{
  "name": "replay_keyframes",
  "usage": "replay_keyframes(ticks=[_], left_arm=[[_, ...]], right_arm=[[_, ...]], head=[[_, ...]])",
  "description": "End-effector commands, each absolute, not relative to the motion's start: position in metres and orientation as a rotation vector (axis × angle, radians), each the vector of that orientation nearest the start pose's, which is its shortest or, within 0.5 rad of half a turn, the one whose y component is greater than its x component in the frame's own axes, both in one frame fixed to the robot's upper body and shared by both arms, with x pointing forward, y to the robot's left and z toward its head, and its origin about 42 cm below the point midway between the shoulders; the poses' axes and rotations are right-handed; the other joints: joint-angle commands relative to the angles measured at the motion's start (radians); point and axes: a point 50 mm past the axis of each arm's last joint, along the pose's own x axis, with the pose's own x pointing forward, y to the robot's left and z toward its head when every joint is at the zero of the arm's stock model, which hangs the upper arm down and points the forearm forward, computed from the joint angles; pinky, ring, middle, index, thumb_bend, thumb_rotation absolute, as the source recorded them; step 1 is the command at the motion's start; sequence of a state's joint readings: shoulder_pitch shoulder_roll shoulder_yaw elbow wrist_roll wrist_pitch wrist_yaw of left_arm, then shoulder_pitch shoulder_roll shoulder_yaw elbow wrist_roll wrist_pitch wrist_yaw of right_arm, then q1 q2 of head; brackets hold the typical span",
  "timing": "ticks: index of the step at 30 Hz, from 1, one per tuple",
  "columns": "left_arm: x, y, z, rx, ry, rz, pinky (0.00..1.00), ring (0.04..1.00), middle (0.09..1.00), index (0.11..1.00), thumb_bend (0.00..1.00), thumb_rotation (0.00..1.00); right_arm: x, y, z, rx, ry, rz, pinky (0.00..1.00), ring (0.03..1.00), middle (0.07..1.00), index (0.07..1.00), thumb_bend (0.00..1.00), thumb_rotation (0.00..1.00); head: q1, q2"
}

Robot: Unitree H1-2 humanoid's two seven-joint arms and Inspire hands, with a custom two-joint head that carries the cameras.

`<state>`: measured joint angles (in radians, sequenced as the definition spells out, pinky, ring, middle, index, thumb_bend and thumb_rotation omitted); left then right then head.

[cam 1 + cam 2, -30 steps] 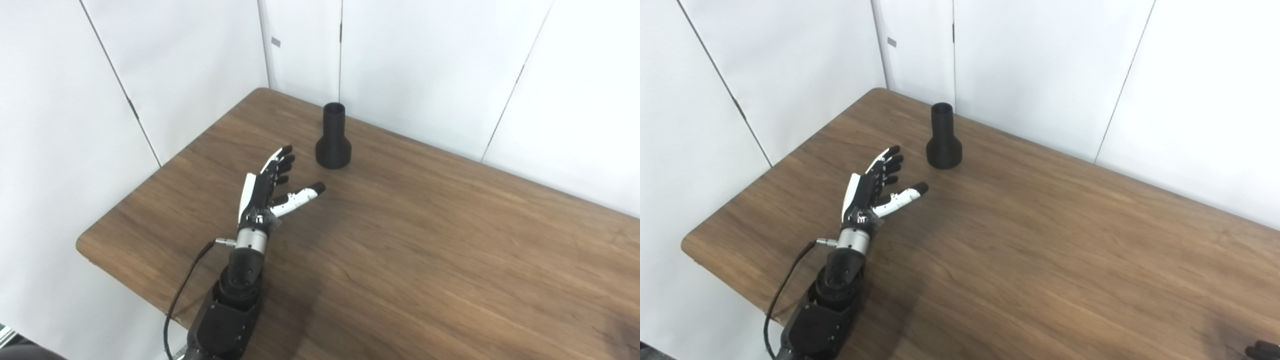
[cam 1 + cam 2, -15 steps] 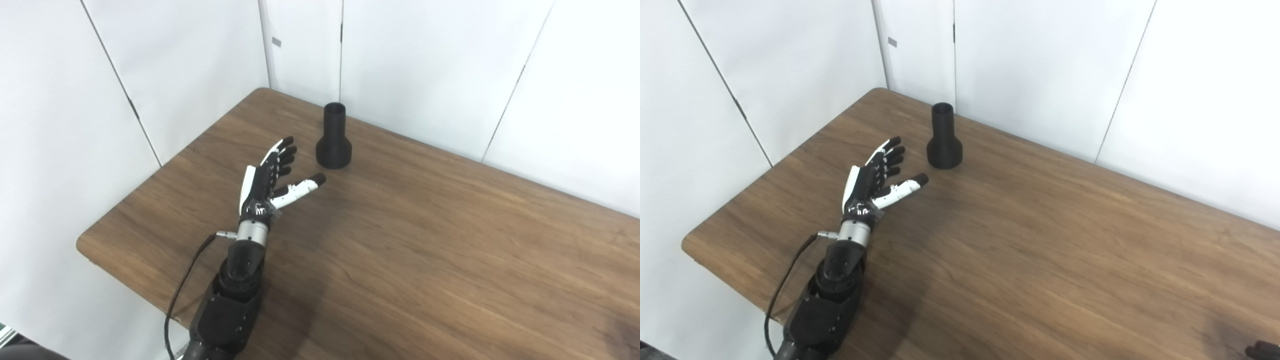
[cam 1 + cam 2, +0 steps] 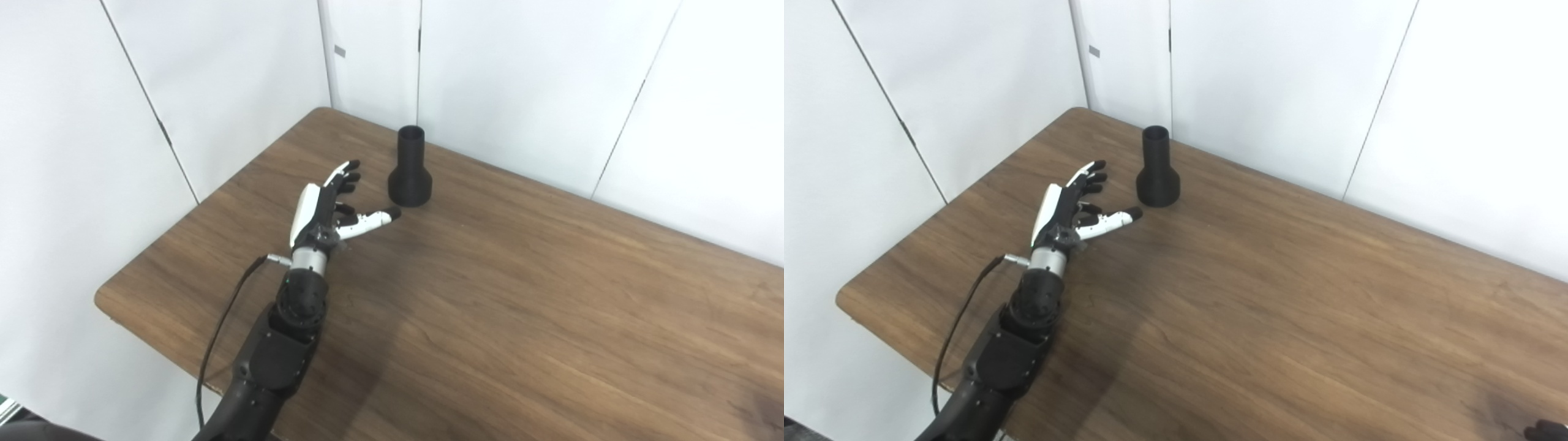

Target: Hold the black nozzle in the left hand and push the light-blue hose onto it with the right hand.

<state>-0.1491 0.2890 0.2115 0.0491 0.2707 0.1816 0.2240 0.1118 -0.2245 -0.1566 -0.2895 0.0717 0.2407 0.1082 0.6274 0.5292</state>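
Left hand (image 3: 324, 205) released, holding nothing: fingers (image 3: 344, 179) stretched out and apart toward the far side, thumb (image 3: 370, 219) splayed to the right. It hovers over the far-left part of the table (image 3: 520, 294), on a black forearm that enters from the bottom-left edge. One thin black cable (image 3: 223, 331) loops from the wrist down past the table's near-left edge.

One black nozzle (image 3: 410, 168) in view. It stands upright on its wide flared base, narrow open neck at the top, on the far-left part of the table, close to the far edge. It sits just to the right of and beyond the left hand. The thumb tip lies near the base; no contact visible, a strip of wood shows between them.

Right hand: only a small dark shape (image 3: 1543, 430) at the bottom-right corner of the right eye view, possibly its fingertips. Too little shows to tell whether it is released or clenched.

One wooden table, dark brown grain, rounded near-left corner. White wall panels (image 3: 527, 79) stand behind it and to its left.
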Motion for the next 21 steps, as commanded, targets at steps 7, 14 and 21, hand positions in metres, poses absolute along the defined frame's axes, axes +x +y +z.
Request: replay_keyframes(ticks=[7,14,21], left_arm=[[0.341,0.379,0.166,0.595,-0.003,0.484,0.75,0.812,0.837,0.882,1.00,0.39],[0.349,0.375,0.175,0.626,0.041,0.464,0.72,0.800,0.833,0.889,1.00,0.40],[0.358,0.370,0.185,0.669,0.081,0.401,0.73,0.814,0.839,0.896,1.00,0.40]], right_arm=[[0.241,-0.313,0.159,-0.182,0.006,-0.037,0.45,0.585,0.618,0.588,0.34,0.57],[0.240,-0.312,0.159,-0.189,0.011,-0.032,0.46,0.594,0.625,0.596,0.31,0.57],[0.239,-0.310,0.160,-0.192,0.013,-0.033,0.47,0.600,0.631,0.603,0.29,0.57]], head=[[-0.005,0.003],[-0.011,0.002],[-0.020,0.000]])
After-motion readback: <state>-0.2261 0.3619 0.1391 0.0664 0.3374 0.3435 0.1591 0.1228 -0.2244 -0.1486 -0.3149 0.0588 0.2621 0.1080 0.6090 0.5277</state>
